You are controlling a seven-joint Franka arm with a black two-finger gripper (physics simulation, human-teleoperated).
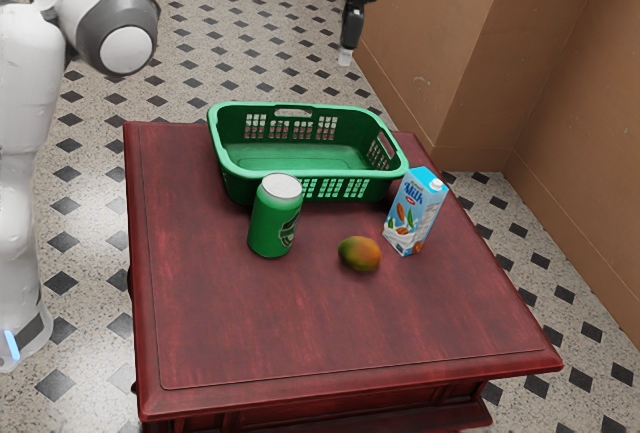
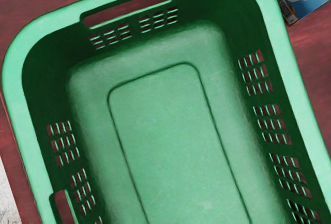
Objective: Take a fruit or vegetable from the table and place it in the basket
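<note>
So in the exterior view the mango (image 1: 360, 254) is sitting out on the dark red table (image 1: 300, 323), on the near side of the green basket (image 1: 312, 174) and outside it. It's roughly between the green can (image 1: 273, 218) and the milk carton (image 1: 414, 213), a bit closer to the carton, and not touching either one. Can and carton are both upright, near the basket's near side. The gripper (image 1: 346, 55) hangs up in the air, well above the tabletop and apart from the mango. Honestly can't say if it's spread apart or together from this angle. Over in the wrist view, the hand is looking down into the basket, with its pale green bottom and slotted walls, and part of the milk carton pokes in just outside the rim.
</note>
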